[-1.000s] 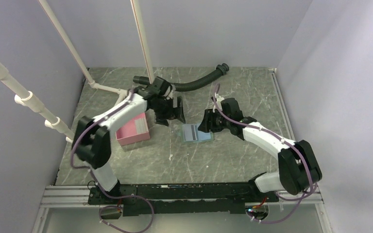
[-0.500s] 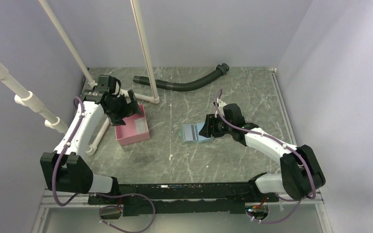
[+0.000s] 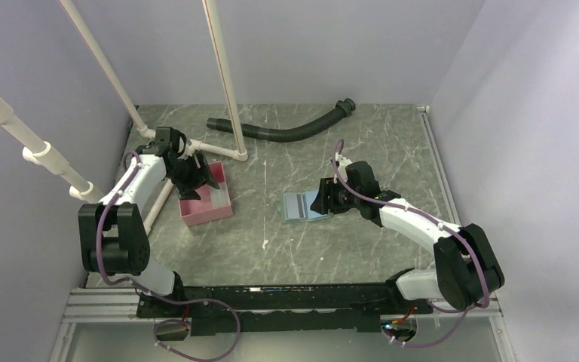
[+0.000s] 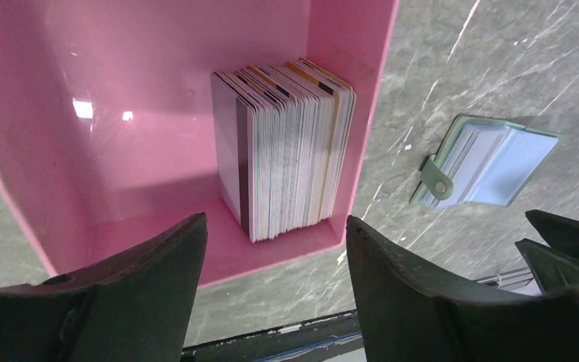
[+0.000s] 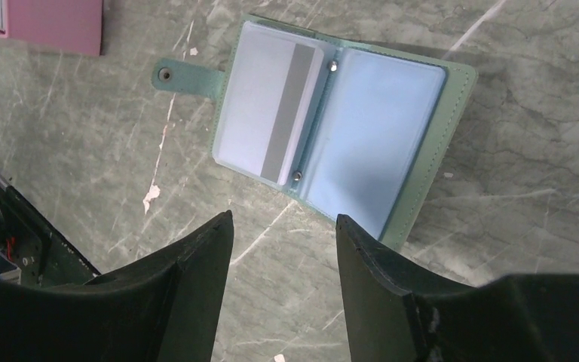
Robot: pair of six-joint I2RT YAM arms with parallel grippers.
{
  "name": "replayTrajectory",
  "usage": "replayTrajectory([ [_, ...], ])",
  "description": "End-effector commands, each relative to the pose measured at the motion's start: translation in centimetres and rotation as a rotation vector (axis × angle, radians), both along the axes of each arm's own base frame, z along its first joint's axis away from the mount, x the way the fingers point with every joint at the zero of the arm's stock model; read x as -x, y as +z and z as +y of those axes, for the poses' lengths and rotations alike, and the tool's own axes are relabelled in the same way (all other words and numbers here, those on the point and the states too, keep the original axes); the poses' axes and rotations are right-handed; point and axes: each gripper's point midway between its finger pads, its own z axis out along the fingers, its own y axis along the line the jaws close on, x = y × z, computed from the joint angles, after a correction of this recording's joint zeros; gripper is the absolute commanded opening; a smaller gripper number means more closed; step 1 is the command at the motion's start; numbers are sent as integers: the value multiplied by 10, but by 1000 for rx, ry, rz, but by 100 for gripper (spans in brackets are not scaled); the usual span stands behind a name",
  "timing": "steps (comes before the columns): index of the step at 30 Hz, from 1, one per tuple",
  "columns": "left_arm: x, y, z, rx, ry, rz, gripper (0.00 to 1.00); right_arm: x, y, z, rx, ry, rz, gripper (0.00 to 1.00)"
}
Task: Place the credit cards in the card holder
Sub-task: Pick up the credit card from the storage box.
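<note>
Left gripper [image 4: 275, 226] spread, empty, over cards [image 4: 283, 151] stacked on edge in pink box [image 4: 105, 98]. Right gripper [image 5: 283, 222] spread, empty, above open holder [image 5: 377, 128].

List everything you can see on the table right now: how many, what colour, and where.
box: one, pink, open-topped, left side of the table
stack of cards: one thick stack, too many to count, mostly white edges with some yellow, standing on edge in a corner of the box
card holder: one, light blue sleeves in a green cover, lying open mid-table
sleeved card: one, pale with a grey stripe, in the card holder
hose: one, black, ribbed, far side
pipes: several, white, far left
table: one, grey marbled
left gripper: open, above the box
right gripper: open, above the card holder
</note>
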Motion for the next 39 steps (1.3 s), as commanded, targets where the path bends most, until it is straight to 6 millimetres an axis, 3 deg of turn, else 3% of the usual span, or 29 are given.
replayTrajectory([
  [1, -12, -11, -7, 40, -30, -39, 75, -13, 19, -2, 7, -8, -83, 56],
  [4, -12, -20, -11, 65, -29, -39, 78, -12, 19, -3, 9, -9, -84, 56],
  [15, -14, -33, -9, 228, 47, -60, 66, -9, 18, 0, -4, 5, -75, 56],
  [39, -10, -22, -16, 303, 40, -84, 42, -7, 23, 3, -26, 14, -75, 56],
])
